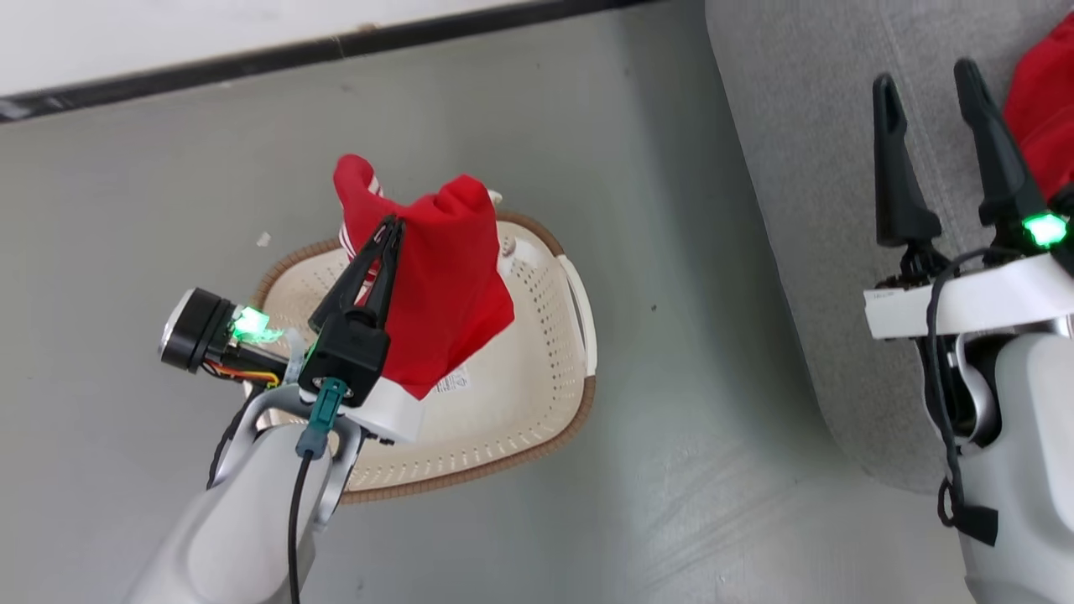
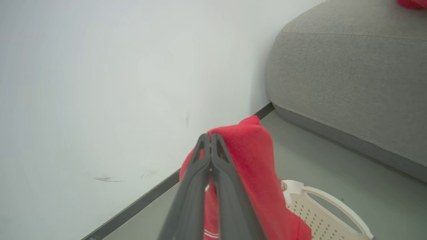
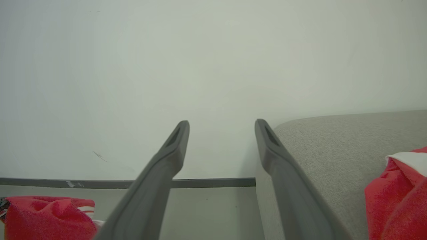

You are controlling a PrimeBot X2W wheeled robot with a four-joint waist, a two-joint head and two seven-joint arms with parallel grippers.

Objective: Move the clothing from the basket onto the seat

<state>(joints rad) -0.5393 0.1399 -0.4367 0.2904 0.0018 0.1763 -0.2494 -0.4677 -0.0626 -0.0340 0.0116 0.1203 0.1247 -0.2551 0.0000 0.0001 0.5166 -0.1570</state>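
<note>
My left gripper (image 1: 392, 223) is shut on a red garment (image 1: 449, 289) with white stripes, holding it lifted above the cream basket (image 1: 537, 403); the cloth hangs down past a white label on the basket's bottom. The left wrist view has the closed fingers (image 2: 210, 140) pinching that red garment (image 2: 257, 173), with the basket's white handle (image 2: 333, 206) below. A second red garment (image 1: 1040, 109) lies on the grey sofa (image 1: 805, 168) at the right. My right gripper (image 1: 927, 75) stands open over the sofa, empty, just left of that garment (image 3: 397, 196).
The grey floor (image 1: 671, 503) runs between basket and sofa. A white wall with a dark skirting strip (image 1: 336, 46) lies behind the basket. The sofa's rounded corner (image 2: 283, 40) stands close to the wall.
</note>
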